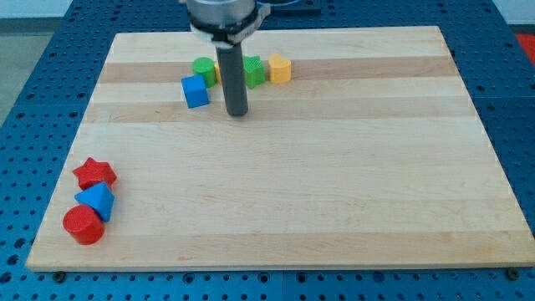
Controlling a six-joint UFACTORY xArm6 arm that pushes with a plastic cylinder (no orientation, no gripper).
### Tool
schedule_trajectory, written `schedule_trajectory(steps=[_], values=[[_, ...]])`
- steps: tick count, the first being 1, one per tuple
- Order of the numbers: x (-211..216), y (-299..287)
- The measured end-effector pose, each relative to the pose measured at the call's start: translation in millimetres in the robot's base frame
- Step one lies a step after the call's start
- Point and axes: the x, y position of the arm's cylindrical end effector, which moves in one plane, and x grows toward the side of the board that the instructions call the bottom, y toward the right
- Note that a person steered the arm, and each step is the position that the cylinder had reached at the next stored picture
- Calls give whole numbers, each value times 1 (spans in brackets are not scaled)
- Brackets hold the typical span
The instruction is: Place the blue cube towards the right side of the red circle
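The blue cube [196,91] sits near the view's top, left of centre, on the wooden board [276,201]. The red circle [83,224], a short red cylinder, lies at the view's bottom left corner of the board. My tip [237,113] is the lower end of the dark rod. It stands just to the right of the blue cube, a small gap apart, and slightly lower in the view. It is far from the red circle.
A green cylinder [203,68], a green block [252,71] partly behind the rod, and a yellow block [279,68] stand in a row above the blue cube. A red star [94,174] and a blue triangular block [96,201] lie just above the red circle.
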Motion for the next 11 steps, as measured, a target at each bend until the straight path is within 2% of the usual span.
schedule_trajectory(steps=[1,2,3,4,5,6,7,8,9,10,11], values=[[-26,-33],[-28,-83],[-28,-101],[-48,-108],[-61,-144],[-49,-163],[-13,-158],[-5,-150],[-35,-152],[-44,-132],[-6,-126]])
